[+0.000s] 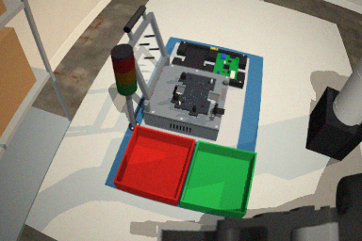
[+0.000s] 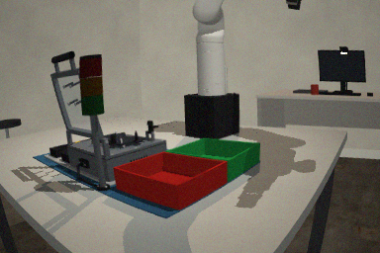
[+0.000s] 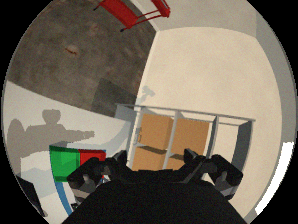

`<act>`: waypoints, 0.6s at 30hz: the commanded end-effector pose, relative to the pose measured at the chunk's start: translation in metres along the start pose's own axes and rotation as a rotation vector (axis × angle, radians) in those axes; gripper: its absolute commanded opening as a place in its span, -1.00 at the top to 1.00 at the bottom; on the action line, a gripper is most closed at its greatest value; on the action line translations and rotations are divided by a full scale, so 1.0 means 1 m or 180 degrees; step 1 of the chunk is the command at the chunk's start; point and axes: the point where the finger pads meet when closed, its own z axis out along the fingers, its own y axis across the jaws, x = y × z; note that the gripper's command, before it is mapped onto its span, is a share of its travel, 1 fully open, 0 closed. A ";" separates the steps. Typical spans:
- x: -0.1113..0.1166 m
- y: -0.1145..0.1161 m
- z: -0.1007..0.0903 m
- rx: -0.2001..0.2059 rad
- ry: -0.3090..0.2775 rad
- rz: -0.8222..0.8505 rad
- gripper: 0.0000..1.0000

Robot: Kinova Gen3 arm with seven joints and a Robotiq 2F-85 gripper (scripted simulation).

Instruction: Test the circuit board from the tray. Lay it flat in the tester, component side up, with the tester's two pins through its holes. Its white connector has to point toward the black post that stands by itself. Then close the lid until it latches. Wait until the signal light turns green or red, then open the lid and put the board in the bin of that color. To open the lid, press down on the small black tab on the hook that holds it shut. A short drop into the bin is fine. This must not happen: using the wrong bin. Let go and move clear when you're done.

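The circuit board [image 1: 227, 65] lies in the right part of the black tray [image 1: 194, 56] behind the tester, component side up, its white connector [image 1: 233, 73] toward the tester. The grey tester [image 1: 157, 85] [image 2: 134, 153] has its lid [image 1: 159, 36] [image 2: 60, 98] standing open; its black nest [image 1: 195, 93] holds no board. The hook [image 1: 218, 110] [image 2: 150, 127] stands at the tester's edge. Which post is the lone one I cannot tell. The signal light [image 1: 124, 71] [image 2: 92, 84] shows no bright lamp. My gripper [image 3: 155, 156] [image 2: 293, 5] is open and empty, high above the table, far from the board.
The red bin [image 1: 156, 165] [image 2: 170, 181] [image 3: 93, 156] and green bin [image 1: 217, 177] [image 2: 242, 158] [image 3: 65, 164] stand side by side before the tester, both empty. The signal light's pole rises beside the lid's hinge side. A shelf with boxes [image 3: 190, 135] stands beyond the table.
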 end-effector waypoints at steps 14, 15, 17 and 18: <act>-0.077 0.070 0.005 -0.0034 -0.0339 0.0157 -1.00; -0.087 0.076 0.005 -0.0028 -0.0377 0.0171 -1.00; -0.087 0.076 0.005 -0.0028 -0.0377 0.0171 -1.00; -0.094 0.081 0.004 -0.0021 -0.0401 0.0178 -1.00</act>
